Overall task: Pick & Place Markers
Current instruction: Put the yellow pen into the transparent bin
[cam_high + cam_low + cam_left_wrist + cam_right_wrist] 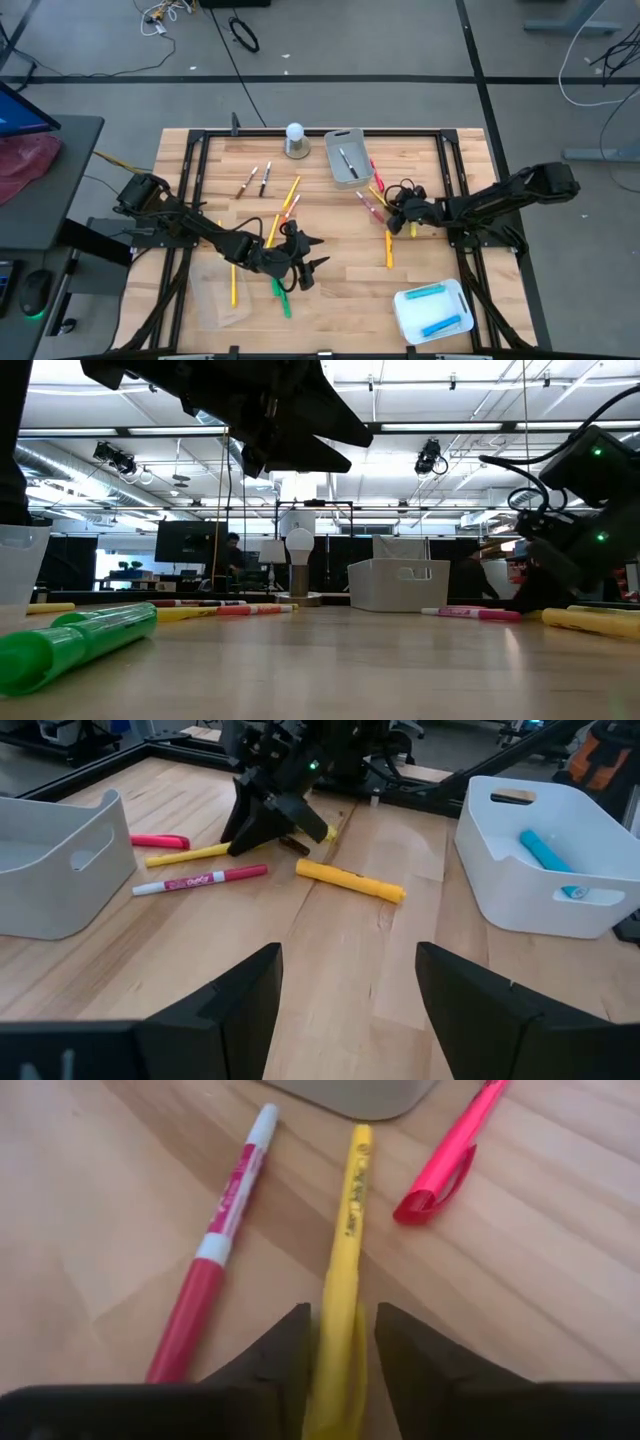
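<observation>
Close to the front right corner of the worktop: a white bin with two blue markers inside. Toward the front edge, left of middle: a green marker flat on the wood, a yellow marker beside it on the left-edge side.

Just behind the green marker: the left gripper, clear of the wood, jaws wide, nothing between them.

Farther back toward the right edge: a yellow marker, lying alone. Behind it: the right gripper, low over the wood, jaws narrow and astride a yellow highlighter lying flat; clamped or not, impossible to tell. Alongside that highlighter: a red marker with a white end and a pink pen.

Along the back edge: a grey bin with one dark marker inside, a white ball on a grey base, two dark markers.
</observation>
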